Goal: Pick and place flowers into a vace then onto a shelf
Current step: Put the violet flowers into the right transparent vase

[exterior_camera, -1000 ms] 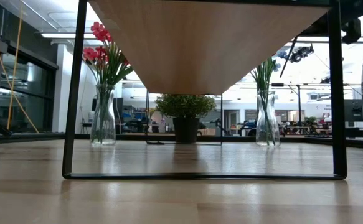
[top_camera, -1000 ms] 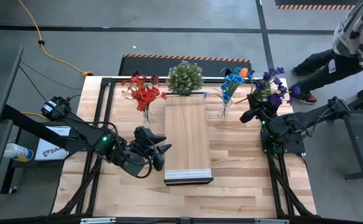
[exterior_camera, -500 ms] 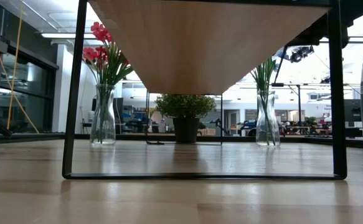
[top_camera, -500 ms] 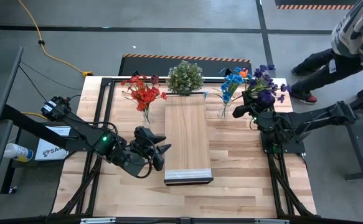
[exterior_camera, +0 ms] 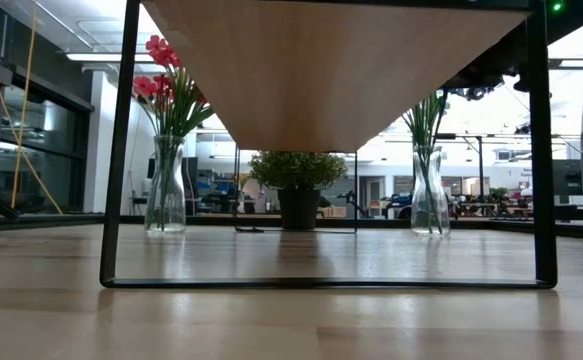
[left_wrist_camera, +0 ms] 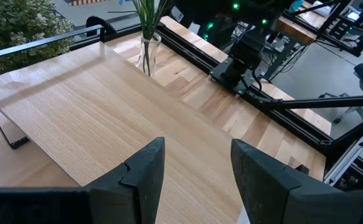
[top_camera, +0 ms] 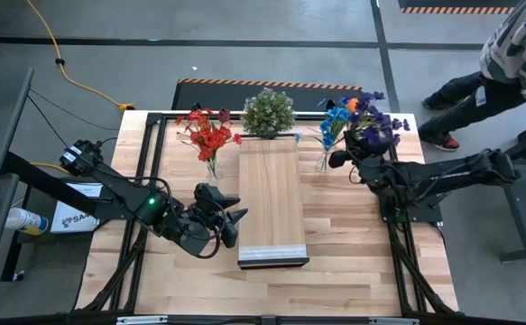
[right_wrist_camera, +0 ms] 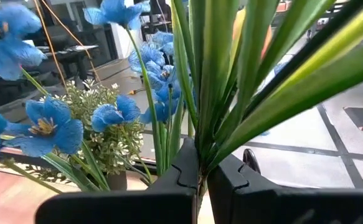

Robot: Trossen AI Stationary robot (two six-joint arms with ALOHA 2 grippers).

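Observation:
A bunch of purple flowers (top_camera: 377,126) on green stems is in my right gripper (top_camera: 338,159), which is shut on it beside the glass vase (top_camera: 324,162) of blue and orange flowers (top_camera: 338,116) at the far right. A second vase (top_camera: 210,167) with red flowers (top_camera: 207,134) stands at the far left. The shelf (top_camera: 272,203) stands in the table's middle. My left gripper (top_camera: 228,222) hangs open at the shelf's left side, over its top (left_wrist_camera: 106,112), touching nothing. My right gripper pinches the bunched green stems and leaves (right_wrist_camera: 202,158) between its two fingers (right_wrist_camera: 182,169), near their lower end. It comes nearly level from the table's right side. The bunch is lifted clear of the table, and its blooms stand up beyond the fingers, close to the blue flowers (right_wrist_camera: 50,124).
A bushy potted plant (top_camera: 268,111) stands at the shelf's far end. In the low view the shelf's black legs (exterior_camera: 119,150) frame both vases (exterior_camera: 166,185) (exterior_camera: 429,190). A person (top_camera: 515,50) stands beyond the table's far right corner.
My right gripper has carried the purple flowers toward the table's left, closer to the vase with the blue flowers, and stayed shut on the stems. The purple blooms now overlap the blue and orange ones in the high view.

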